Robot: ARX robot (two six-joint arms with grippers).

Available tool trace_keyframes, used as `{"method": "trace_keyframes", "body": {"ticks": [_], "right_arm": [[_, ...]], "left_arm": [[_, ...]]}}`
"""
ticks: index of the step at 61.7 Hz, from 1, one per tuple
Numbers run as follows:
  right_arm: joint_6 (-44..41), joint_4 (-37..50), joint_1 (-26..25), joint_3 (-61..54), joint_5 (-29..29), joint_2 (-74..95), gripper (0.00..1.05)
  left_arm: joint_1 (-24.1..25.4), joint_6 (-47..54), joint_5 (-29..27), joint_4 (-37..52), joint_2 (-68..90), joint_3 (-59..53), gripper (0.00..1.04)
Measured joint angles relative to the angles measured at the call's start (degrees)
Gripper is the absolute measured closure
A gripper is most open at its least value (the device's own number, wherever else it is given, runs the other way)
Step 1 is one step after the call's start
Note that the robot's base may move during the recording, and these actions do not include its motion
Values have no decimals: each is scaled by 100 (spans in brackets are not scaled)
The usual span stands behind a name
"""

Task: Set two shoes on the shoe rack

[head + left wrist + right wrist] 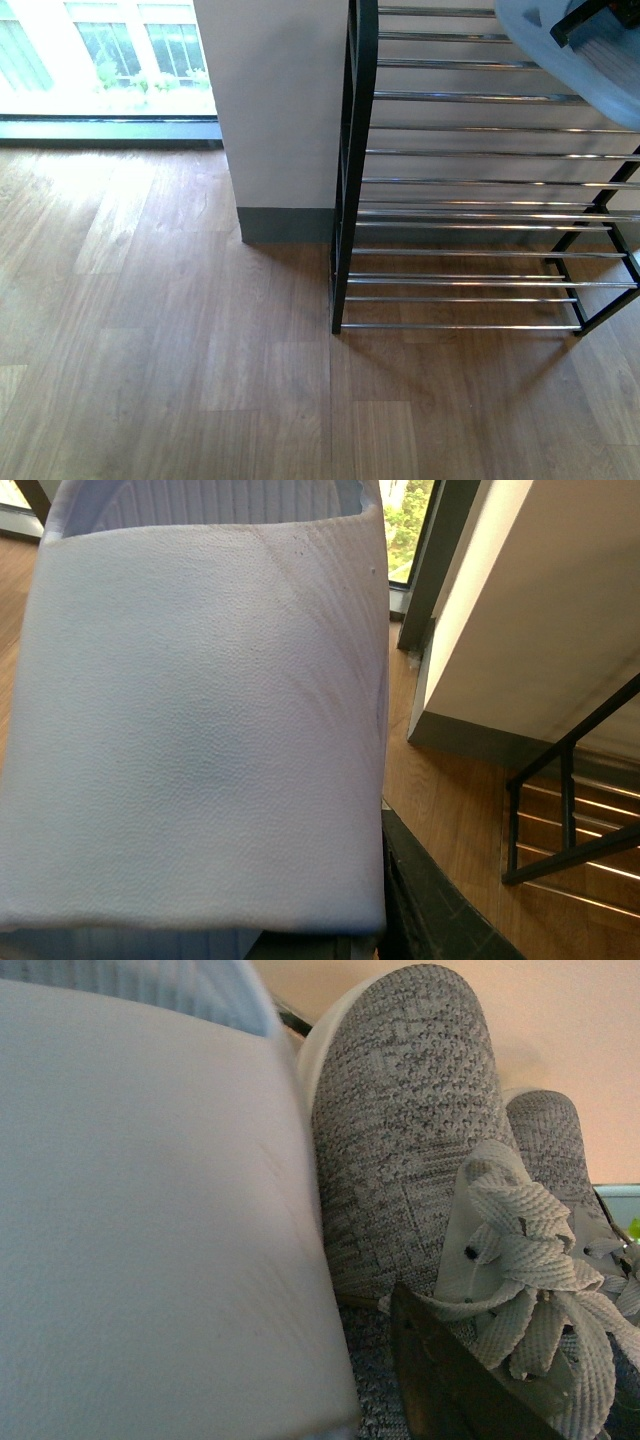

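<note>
A pale blue slide hangs at the upper right of the front view, above the upper bars of the shoe rack, with a dark gripper part on top of it; whether that part clamps the slide cannot be told there, nor which arm it belongs to.

In the left wrist view another slide's broad textured strap fills most of the picture, right against the camera. The left gripper's dark finger shows just beside the strap's edge, but the fingers' stance on the slide is hidden, so its grip cannot be told.

In the right wrist view a slide lies close to the camera, touching the side of a grey knit sneaker. A second grey sneaker sits just beyond the first, toes the same way, laces loose on top. A dark piece of the right gripper rests against the nearer sneaker by the laces; open or closed cannot be told.

The rack stands on a wooden floor beside a pale wall, with a window beyond.
</note>
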Motion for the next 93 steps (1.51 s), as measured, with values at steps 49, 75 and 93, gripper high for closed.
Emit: {"method": "trace_keyframes", "body": {"ticks": [49,75,93], "right_arm": [[444,1043,39,-2743,-1749,-3285,9],[2490,2524,765,-6102,-2046,-7508,9],[3180,2892,1086,-7055,-1508,-8389,10]], "left_arm": [[0,0,0,0,0,0,103],[0,0,2,0,0,0,103],[0,0,0,0,0,0,103]]}}
